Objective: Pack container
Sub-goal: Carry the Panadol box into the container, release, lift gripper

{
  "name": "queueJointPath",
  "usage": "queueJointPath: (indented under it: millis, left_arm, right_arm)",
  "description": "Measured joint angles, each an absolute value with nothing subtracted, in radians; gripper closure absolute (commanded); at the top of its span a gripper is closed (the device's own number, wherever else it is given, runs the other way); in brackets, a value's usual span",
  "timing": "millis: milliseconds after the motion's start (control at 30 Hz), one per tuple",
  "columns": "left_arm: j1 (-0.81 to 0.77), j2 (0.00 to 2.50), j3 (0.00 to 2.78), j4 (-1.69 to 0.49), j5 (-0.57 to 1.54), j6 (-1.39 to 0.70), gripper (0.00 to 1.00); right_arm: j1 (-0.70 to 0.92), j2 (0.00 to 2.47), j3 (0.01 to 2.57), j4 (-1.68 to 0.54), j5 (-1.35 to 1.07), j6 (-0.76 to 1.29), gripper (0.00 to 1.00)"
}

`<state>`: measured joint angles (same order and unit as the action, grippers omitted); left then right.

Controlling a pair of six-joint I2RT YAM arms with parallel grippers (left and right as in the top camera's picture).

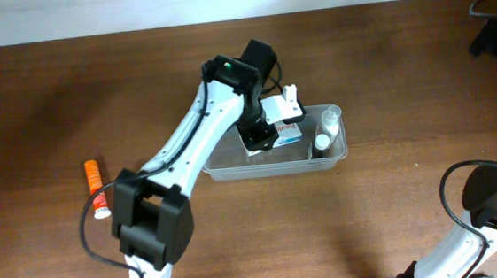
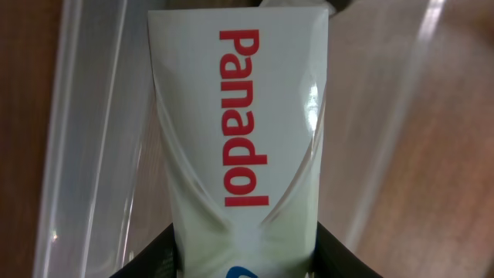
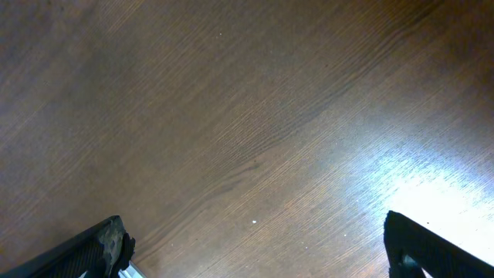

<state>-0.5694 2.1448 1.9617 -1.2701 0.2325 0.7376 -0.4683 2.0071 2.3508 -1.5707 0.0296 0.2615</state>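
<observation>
1. The container (image 1: pixel 224 170) sits on the table (image 1: pixel 402 56) near its middle, long side running left to right. Its right end holds a small white-capped bottle (image 1: pixel 322 140) and a clear bottle (image 1: pixel 332 115).
2. The left arm reaches over the container's middle. The left fingers (image 2: pixel 158 262) are clamped on the near end of a white Panadol box (image 2: pixel 239 116), one on each side.
3. In the left wrist view the container's clear walls (image 2: pixel 77 116) run along both sides of the box, so the box is inside its outline. I cannot tell whether it rests on the floor of the container or hangs just above it.
4. The step in hand looks like placing the box, with the packing partly done.
5. The next move probably calls for lowering the box until it is supported, keeping it off the bottles to its right. The left fingers would then spread and lift straight up, so the box is not dragged along.
6. An orange tube (image 1: pixel 95 179) lies on the table well to the left of the container and is likely the next item to fetch.
7. The right fingers (image 3: pixel 93 251) are spread wide over bare table, holding nothing, well away from the container.
</observation>
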Motion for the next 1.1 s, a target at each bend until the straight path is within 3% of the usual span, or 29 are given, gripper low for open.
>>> queueJointPath:
  millis: [67, 133, 200, 700, 800, 1000, 1100]
  left_arm:
    - [-0.569, 2.171, 1.962, -1.259, 0.232, 0.745, 0.57]
    - [-0.569, 2.195, 1.962, -1.254, 0.232, 0.751, 0.41]
    - [-0.569, 2.213, 1.962, -1.252, 0.228, 0.765, 0.39]
    - [-0.569, 2.217, 2.003, -1.327, 0.166, 0.767, 0.38]
    - [-0.569, 2.215, 2.117, -1.41, 0.162, 0.759, 0.32]
    - [-0.551, 2.168, 2.268, -1.451, 0.121, 0.628, 0.26]
    - [-0.491, 2.117, 2.284, -1.456, 0.042, 0.46, 0.26]
  right_arm:
    - [-0.468, 2.007, 2.351, -1.571, 0.029, 0.262, 0.02]
    - [-0.468, 2.007, 2.351, -1.571, 0.029, 0.262, 0.02]
    - [-0.468, 2.007, 2.351, -1.571, 0.03, 0.262, 0.01]
    - [-0.468, 2.007, 2.351, -1.571, 0.03, 0.261, 0.02]
    - [-0.468, 2.007, 2.351, -1.571, 0.03, 0.262, 0.02]
    - [-0.468, 2.007, 2.351, -1.571, 0.029, 0.261, 0.01]
    - [-0.468, 2.007, 2.351, -1.571, 0.029, 0.261, 0.02]
